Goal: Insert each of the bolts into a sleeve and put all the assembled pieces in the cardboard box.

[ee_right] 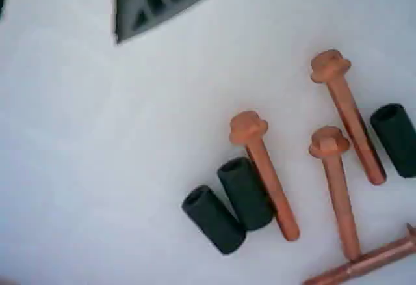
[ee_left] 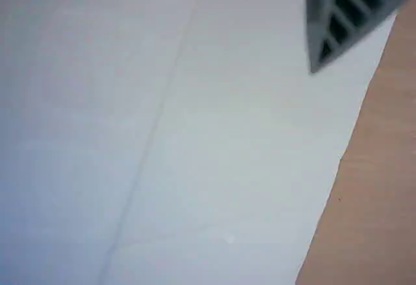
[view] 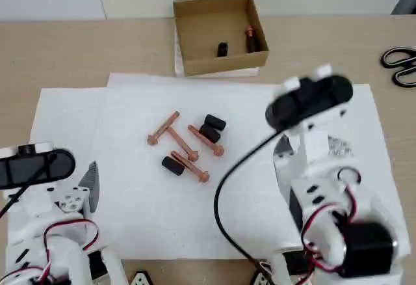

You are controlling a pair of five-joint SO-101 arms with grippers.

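Four bolts (view: 185,146) and three sleeves (view: 212,128) lie loose on the white sheet (view: 136,220), short of the cardboard box (view: 214,2). The right gripper (view: 284,147) hangs near them, parted and empty, probably for picking. Whether the left gripper (view: 90,179) is open I cannot tell.

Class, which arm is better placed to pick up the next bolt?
Right, probably: its wrist camera faces the bolts and sleeves; the left one faces bare paper by the table edge.

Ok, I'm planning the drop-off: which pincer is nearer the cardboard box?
Right. The right pincer hangs over the white sheet, short of the cardboard box; the left pincer sits farther off, by the sheet's near left edge.
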